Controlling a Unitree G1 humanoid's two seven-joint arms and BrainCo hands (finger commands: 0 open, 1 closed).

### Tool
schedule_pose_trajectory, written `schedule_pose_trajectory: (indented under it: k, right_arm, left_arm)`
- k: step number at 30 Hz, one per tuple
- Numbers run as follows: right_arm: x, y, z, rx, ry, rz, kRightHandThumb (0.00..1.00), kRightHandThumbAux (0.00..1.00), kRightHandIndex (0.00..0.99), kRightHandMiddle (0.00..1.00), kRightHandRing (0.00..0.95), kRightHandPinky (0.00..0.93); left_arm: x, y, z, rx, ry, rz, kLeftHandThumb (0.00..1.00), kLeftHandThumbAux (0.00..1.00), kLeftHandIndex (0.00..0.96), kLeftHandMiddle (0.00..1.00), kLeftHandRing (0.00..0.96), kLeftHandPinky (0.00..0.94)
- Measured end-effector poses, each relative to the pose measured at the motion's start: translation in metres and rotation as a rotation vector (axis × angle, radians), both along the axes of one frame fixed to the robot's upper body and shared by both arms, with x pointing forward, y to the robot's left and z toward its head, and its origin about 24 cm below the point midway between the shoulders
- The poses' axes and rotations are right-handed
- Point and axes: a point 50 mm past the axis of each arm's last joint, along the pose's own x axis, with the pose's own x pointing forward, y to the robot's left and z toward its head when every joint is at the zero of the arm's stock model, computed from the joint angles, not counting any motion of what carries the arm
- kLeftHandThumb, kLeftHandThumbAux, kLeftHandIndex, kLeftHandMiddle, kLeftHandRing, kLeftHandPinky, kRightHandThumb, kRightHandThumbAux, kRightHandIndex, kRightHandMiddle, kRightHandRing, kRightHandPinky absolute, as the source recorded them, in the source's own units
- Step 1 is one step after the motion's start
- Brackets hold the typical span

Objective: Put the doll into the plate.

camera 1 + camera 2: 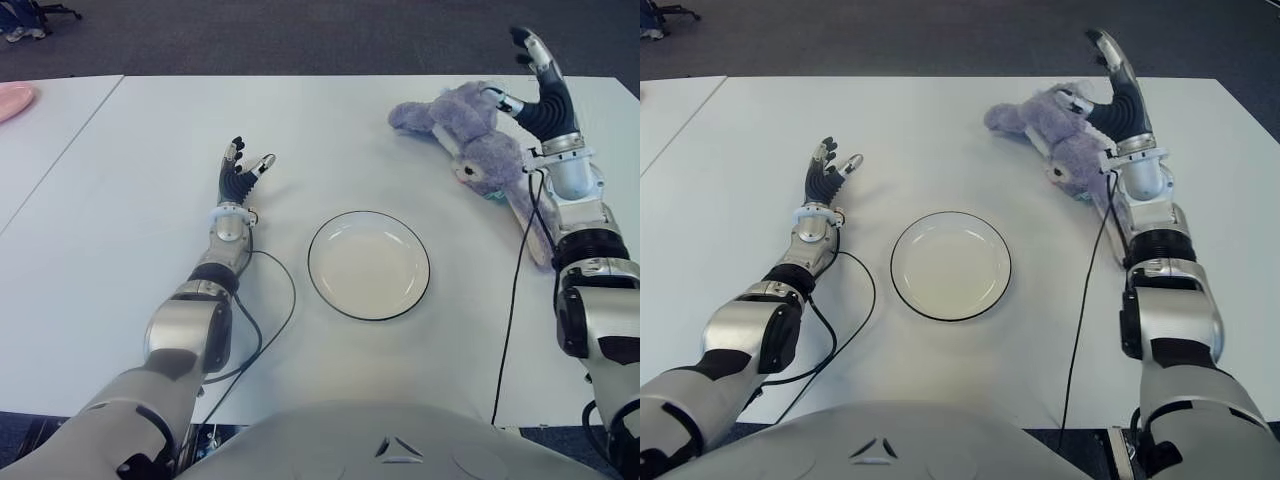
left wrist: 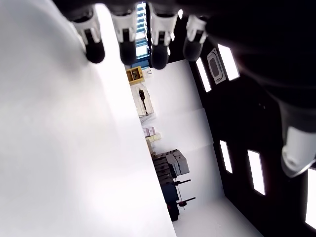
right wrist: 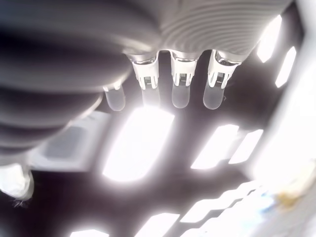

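While the doll is lying on the table beyond and right of the bare plate, the open right hand is hovering just beside it; the left hand is idling left of the plate; both wrist views are showing extended fingers gripping nothing; the whole transfer is remaining.

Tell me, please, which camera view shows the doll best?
The left eye view: the purple doll lies whole on the white table, beside the open right robot hand. The right eye view shows it similarly, the arm hiding slightly more. Neither wrist view shows it.
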Motion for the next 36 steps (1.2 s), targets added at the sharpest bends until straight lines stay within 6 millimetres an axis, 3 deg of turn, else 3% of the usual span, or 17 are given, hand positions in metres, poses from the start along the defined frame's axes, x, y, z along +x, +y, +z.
schedule_pose_trajectory:
  k: [13,36]
  right_arm:
    - [-0.004,-0.04,-0.03,-0.072,0.185,-0.237,0.142,0.427,0.032,0.0,0.0,0.0]
    - [-0.024,-0.063,-0.074,-0.09,0.351,-0.426,0.129,0.498,0.082,0.0,0.0,0.0]
  left_arm:
    - [0.0,0.0,0.0,0.0,0.002,0.001,0.0,0.525,0.057,0.104,0.087,0.055]
    - [0.0,0.0,0.0,0.0,0.002,0.002,0.0,0.507,0.074,0.109,0.08,0.03]
